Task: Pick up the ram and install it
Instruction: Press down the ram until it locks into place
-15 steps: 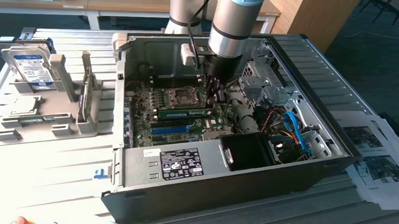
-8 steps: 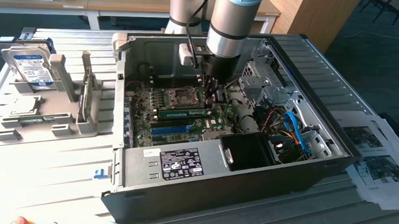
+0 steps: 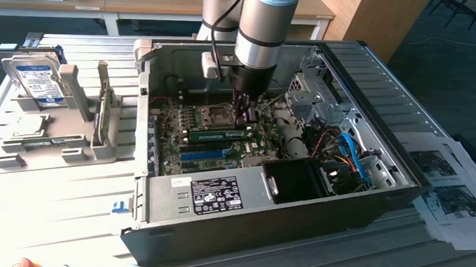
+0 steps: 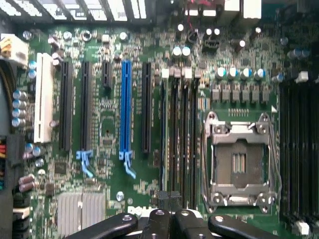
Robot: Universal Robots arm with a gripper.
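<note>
The ram, a long green stick, stands on edge in a slot on the motherboard inside the open computer case, just in front of the processor socket. My gripper reaches straight down into the case, and its tips are at the ram's end towards the exterior view's right. In the wrist view the black fingers are pressed together, so my gripper is shut over the near end of the row of memory slots. I cannot tell whether the tips touch the ram.
The case walls hem the arm in. A black fan housing and blue cables lie towards the exterior view's right. On a grey holder outside the case are a hard drive and a processor chip. Papers lie beyond the case.
</note>
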